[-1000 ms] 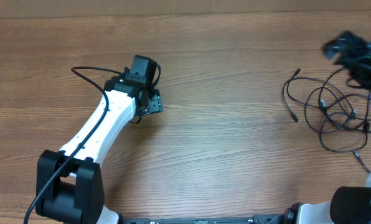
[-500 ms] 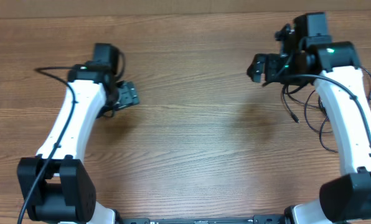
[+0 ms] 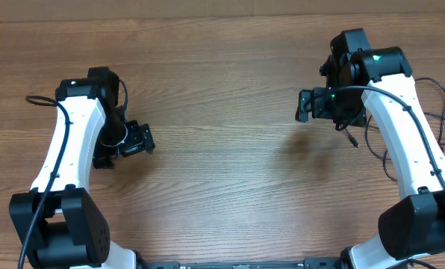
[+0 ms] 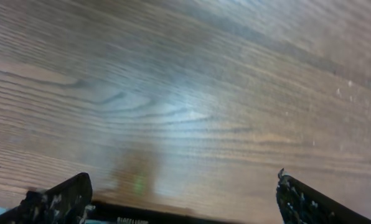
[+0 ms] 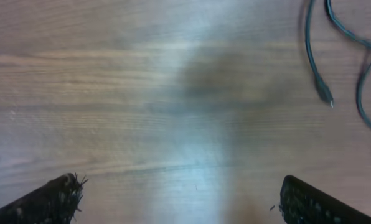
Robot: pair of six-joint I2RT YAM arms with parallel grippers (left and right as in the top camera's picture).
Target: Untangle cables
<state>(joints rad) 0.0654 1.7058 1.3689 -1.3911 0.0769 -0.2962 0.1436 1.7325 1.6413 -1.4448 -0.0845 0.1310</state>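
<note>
The cables [image 5: 323, 89] lie tangled at the right side of the table [image 3: 222, 187], near the right gripper [image 3: 306, 104]. This gripper and the left gripper [image 3: 142, 139] both have their fingers apart and hold nothing. I judge the step is the approach; next, the right gripper must reach one strand.

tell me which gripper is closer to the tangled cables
Right. The right gripper hovers at the near edge of the cables, beside a loose plug end. The left gripper is far off, across the table.

Two arms [image 3: 72, 149], one tangle of cables [image 5: 322, 90], one table [image 3: 222, 187].
</note>
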